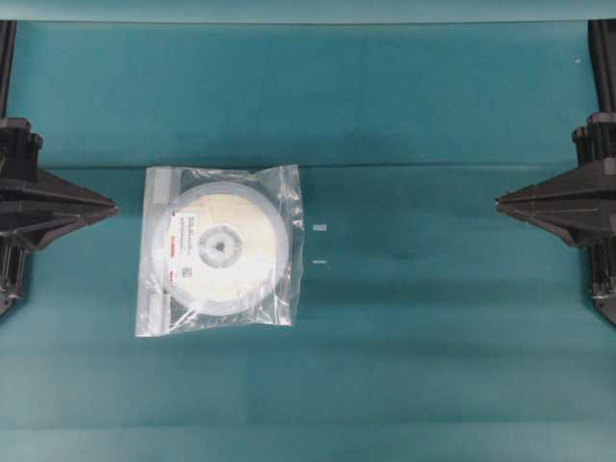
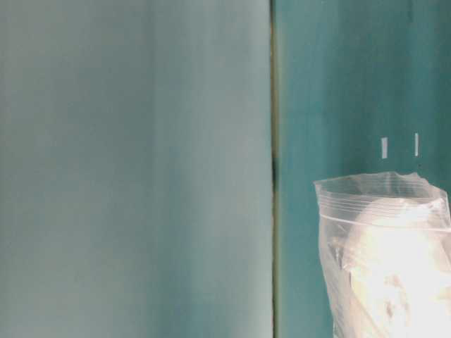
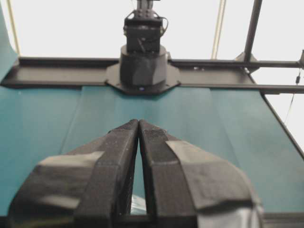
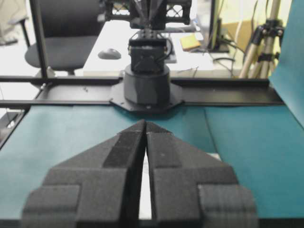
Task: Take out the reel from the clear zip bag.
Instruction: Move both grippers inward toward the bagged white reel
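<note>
We see a teal table surface with two small white tape marks just to the right of the clear zip bag; nothing lies between the bag and either arm. The bag rests flat, left of the table's centre, nearer the left gripper than the right gripper, and apart from both.

The reel lies inside the bag. Its white label carries red marks and dark print that we cannot read.

The reel appears as a flat pale disc with a grey hub at its centre. The bag is crinkled and transparent, with a whitish strip along its left edge.

Both grippers have their jaws brought together at the tips and grip nothing.
</note>
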You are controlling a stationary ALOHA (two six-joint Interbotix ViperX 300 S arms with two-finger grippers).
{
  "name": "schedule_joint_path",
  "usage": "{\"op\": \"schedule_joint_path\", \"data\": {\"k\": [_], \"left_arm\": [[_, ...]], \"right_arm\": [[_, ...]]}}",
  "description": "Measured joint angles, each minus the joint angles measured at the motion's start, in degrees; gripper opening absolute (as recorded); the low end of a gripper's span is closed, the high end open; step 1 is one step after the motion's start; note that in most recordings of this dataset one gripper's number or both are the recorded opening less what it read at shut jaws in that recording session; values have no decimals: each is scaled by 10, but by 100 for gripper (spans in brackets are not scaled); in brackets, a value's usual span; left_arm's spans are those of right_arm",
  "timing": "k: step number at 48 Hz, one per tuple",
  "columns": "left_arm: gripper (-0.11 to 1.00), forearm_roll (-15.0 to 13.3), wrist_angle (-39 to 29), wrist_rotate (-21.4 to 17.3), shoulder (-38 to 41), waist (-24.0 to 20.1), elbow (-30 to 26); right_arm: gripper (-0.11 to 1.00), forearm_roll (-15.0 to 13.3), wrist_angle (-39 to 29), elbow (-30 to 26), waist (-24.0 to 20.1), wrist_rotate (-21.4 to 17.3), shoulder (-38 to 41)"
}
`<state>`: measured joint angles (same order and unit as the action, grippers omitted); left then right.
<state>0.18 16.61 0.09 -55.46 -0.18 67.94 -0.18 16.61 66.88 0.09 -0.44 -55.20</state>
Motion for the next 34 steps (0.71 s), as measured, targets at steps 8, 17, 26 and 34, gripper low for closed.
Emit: {"op": "schedule_joint_path", "data": {"k": [8, 17, 26, 34], "left_arm": [[0, 1, -9, 70, 41, -4, -17], [-2, 2, -21, 144, 54, -11, -26], [-2, 2, -60, 276, 87, -10, -27], [-2, 2, -105, 413, 128, -30, -6]], "right_arm": [[0, 43, -10, 0, 6, -25, 20], [0, 83, -14, -2, 18, -92, 63], [0, 95, -14, -13, 31, -157, 117], [0, 108, -16, -25, 46, -207, 167]]}}
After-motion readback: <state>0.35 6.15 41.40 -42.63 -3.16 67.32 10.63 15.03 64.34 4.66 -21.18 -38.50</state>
